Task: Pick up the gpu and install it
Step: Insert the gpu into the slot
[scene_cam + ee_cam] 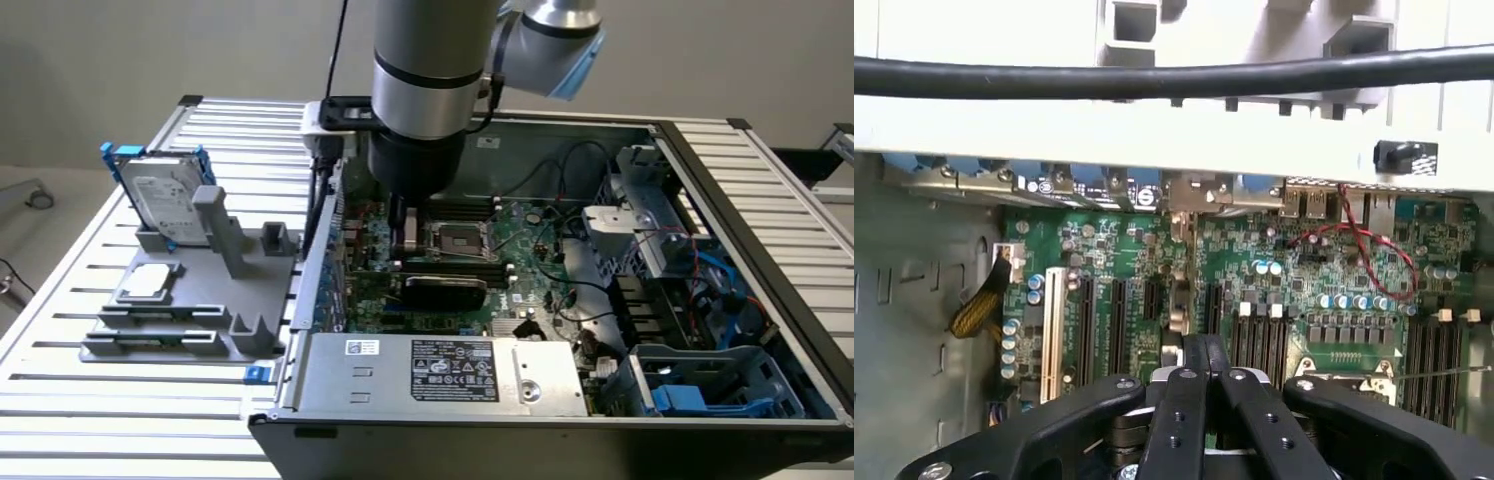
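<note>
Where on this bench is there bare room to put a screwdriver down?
Bare table slats lie below the grey holder at the exterior view's lower left, and beyond the computer case at that view's right. Inside the case it is crowded: the arm over the motherboard.

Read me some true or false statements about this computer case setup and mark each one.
1. The gripper is above the motherboard. True.
2. The hard drive lies flat inside the case. False: it stands upright in the gray fixture, outside the case.
3. The small silver chip rests on the gray fixture. True.
4. The motherboard is blue. False: it is green.
</note>
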You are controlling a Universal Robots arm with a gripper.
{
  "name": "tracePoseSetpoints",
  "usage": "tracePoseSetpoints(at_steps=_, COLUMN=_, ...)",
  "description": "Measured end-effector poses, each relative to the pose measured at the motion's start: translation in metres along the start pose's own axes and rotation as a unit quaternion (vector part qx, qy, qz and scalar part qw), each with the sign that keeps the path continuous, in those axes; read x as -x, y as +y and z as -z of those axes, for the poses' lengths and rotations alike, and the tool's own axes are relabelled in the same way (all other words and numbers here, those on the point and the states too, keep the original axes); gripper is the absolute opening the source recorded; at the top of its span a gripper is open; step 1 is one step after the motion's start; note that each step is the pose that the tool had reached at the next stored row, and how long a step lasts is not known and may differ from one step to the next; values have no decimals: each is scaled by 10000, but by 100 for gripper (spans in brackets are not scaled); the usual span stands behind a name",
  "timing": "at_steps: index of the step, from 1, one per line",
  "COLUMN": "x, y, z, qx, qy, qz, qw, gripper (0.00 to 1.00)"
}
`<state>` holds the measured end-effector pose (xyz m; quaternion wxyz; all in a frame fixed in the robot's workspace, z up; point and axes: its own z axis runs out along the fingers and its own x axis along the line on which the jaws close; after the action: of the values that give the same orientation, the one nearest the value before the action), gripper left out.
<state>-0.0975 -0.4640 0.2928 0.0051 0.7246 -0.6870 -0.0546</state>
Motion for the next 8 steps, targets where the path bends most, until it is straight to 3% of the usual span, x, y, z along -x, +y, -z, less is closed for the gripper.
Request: tracePoseSetpoints(at_steps=8, x=-20, y=160, z=-2, qx=0, qy=1, qz=-1, qw=10000, gripper=11)
